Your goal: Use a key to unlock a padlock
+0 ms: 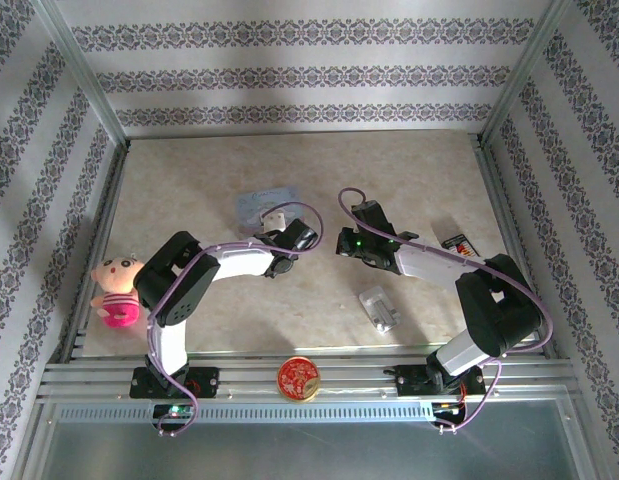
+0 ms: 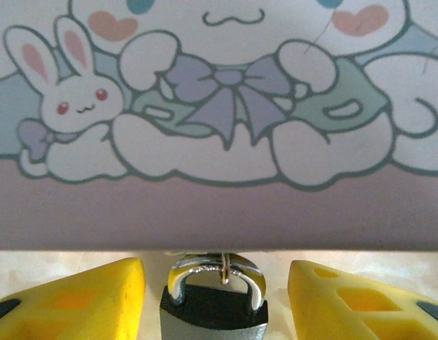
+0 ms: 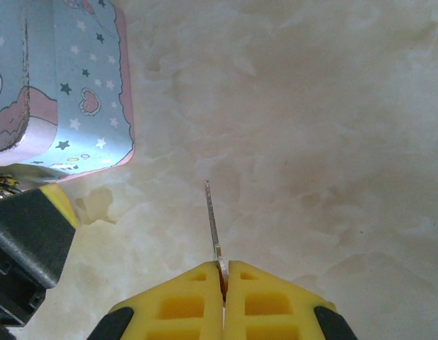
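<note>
Padlock (image 2: 213, 306) at bottom centre of the left wrist view, on the pale marbled tabletop (image 3: 310, 142): dark body nearest the camera, silvery shackle pointing at the side wall of the pastel cartoon tin (image 2: 219, 106), just beside or touching it, cannot tell which. Flanked by the 2 yellow left fingers (image 2: 98, 297), spread apart, with a strip of tabletop showing on each side of the lock; nothing grasped.

Key (image 3: 213, 212) seen in the right wrist view: thin grey sliver, edge-on, clamped at its near end between the 2 right fingers (image 3: 183, 304), pressed together on it, blade projecting forward above the bare tabletop. Corner of the same tin (image 3: 77, 85) at upper left of that view, well apart from the key tip.

From above, left arm (image 1: 229, 262) and right arm (image 1: 429, 265) both angled toward the table's centre, tin (image 1: 269, 208) just beyond the left wrist. Farther out: silver ridged block (image 1: 379, 308) near the right arm, red-and-gold round tin (image 1: 299, 378) on the front rail between the 2 bases, pink plush doll (image 1: 117, 290) at the left edge.
</note>
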You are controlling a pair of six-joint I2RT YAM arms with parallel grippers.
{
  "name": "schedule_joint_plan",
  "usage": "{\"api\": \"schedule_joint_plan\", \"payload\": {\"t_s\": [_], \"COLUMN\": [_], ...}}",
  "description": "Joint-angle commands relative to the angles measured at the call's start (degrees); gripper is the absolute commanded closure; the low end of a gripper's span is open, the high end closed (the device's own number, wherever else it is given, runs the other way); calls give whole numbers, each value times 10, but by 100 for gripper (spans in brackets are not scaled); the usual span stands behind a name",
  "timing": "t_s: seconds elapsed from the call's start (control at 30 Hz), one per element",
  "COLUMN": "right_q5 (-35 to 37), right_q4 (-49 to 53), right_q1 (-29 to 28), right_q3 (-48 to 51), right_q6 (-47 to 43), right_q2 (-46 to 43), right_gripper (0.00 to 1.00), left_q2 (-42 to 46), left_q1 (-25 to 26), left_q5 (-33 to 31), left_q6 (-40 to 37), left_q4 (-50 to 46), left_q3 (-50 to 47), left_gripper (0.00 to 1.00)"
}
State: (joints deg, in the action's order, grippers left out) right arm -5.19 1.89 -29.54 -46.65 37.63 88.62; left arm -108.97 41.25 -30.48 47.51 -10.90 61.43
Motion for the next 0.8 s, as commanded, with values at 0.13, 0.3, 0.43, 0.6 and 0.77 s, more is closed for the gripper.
{"api": "schedule_joint_plan", "payload": {"t_s": [0.13, 0.3, 0.43, 0.6, 0.77], "right_q5": [2, 0, -4, -16, -28], "right_q4": [-2, -3, -16, -44, -76], "right_q1": [-6, -7, -11, -16, -23], "right_q3": [-7, -4, 9, 34, 64], "right_q6": [6, 6, 5, 8, 11], "right_q2": [-2, -1, -1, -1, -2], "right_gripper": [100, 100, 100, 100, 100], "left_q2": [-20, -22, -26, -34, -34], "left_q1": [8, 8, 6, 5, 5], "left_q5": [-10, -6, 4, 19, 17], "left_q6": [-18, -18, -10, -6, -7], "left_q4": [15, 22, 26, 27, 22], "left_q3": [18, 19, 19, 21, 20], "left_gripper": [47, 56, 57, 57, 58]}}
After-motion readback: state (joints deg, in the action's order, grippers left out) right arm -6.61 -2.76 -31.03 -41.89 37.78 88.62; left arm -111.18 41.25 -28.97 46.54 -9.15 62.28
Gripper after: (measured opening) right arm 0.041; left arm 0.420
